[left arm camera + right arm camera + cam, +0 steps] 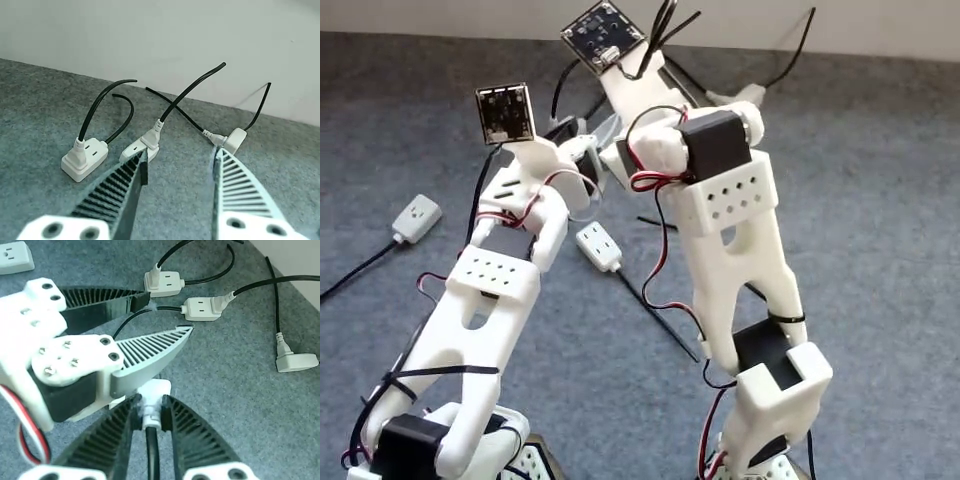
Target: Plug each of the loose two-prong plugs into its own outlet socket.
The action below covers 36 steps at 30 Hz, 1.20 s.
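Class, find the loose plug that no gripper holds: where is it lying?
In the high view the loose plug lies on the carpet, hidden under the right arm.

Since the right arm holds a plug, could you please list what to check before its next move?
1. Grip: right gripper shut on plug, ok.
2. Other arm: left gripper open, ok.
3. Target: free outlet socket available, ok.
4. Alignment: plug lined up with that outlet socket, cannot tell.
5. Path: way ahead of the plug clear, not ok; the left gripper crowds it.
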Tool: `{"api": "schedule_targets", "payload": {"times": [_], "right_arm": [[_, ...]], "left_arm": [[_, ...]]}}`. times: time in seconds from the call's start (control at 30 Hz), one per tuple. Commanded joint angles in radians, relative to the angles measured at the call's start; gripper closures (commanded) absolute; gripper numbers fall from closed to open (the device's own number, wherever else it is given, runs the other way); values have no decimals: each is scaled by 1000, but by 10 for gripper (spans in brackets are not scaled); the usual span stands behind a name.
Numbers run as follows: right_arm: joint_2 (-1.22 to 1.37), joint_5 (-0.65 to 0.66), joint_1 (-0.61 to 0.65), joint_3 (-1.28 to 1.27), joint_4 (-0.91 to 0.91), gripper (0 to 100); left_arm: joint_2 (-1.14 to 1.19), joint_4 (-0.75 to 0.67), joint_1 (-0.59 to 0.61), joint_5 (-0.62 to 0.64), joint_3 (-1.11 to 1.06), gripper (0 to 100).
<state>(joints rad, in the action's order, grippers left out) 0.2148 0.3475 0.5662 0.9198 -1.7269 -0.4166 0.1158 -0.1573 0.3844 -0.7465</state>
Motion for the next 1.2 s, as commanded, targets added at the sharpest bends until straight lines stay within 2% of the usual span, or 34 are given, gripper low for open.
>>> {"api": "schedule_targets", "payload": {"times": [0.0,0.1,0.33,0.63,0.8,1.03,1.17], "right_arm": [[-51,5,4,4,-36,965],[-50,5,4,2,-35,965],[-30,5,7,1,-33,965],[120,29,64,2,-36,965],[211,28,68,-1,-38,965],[386,-12,53,1,-38,965],[433,35,47,12,-38,965]], "left_arm": [[-30,-37,67,-8,12,772],[-30,-80,160,-3,10,772],[-24,-74,351,0,-7,776],[-24,-58,496,0,-248,776],[-25,-55,552,0,-325,776],[-33,135,573,-5,-317,776],[-33,147,581,-5,-317,776]]}}
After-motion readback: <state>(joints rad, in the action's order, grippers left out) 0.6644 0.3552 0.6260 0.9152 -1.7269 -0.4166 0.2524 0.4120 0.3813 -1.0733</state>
